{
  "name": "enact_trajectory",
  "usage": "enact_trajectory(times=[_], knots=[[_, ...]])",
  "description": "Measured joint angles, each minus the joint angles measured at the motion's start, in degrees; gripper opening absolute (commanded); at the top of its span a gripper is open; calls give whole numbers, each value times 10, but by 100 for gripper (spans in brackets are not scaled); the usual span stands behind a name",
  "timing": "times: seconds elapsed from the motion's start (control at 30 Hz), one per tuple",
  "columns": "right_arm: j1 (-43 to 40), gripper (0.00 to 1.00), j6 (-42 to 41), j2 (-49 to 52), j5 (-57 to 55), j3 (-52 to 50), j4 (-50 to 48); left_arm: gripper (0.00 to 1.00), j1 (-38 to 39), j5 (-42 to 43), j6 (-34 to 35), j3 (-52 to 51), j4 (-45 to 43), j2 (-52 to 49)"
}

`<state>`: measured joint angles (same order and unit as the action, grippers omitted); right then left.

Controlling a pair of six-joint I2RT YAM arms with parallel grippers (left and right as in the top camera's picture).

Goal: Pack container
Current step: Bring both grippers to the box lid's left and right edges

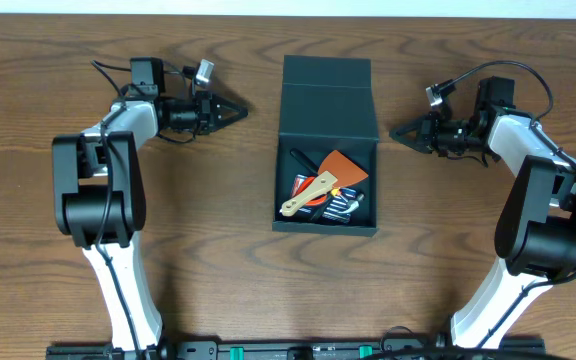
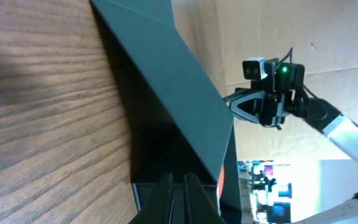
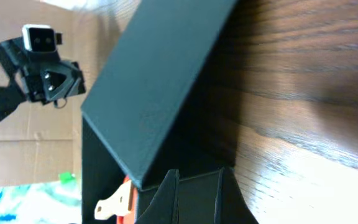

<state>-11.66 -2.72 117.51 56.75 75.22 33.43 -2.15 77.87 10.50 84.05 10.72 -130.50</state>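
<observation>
Overhead view: a brown wood-grain table carries one dark teal-green rectangular cardboard box at its centre, its hinged lid raised at the far side. Two grippers flank it. The left gripper and the right gripper point their tips at the lid's sides, near it but apart, jaws closed on nothing. Bare wood lies on both sides and in front. Inside lie one pale wooden spatula and one orange scraper among dark tools too jumbled to count.

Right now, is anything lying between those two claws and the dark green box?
Nothing visible: only the table shows between the container and the left gripper, and between it and the right gripper.
</observation>
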Motion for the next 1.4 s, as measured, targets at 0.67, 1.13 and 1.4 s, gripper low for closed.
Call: enact_trajectory(times=[0.67, 1.13, 1.4], knots=[[0, 1, -95, 8, -50, 0, -45, 6, 31, -8, 47, 0, -33, -16], [0, 1, -109, 54, -43, -1, -72, 6, 35, -20, 53, 0, -33, -20], [0, 1, -114, 54, -40, -1, -76, 6, 48, -23, 62, 0, -33, -62]])
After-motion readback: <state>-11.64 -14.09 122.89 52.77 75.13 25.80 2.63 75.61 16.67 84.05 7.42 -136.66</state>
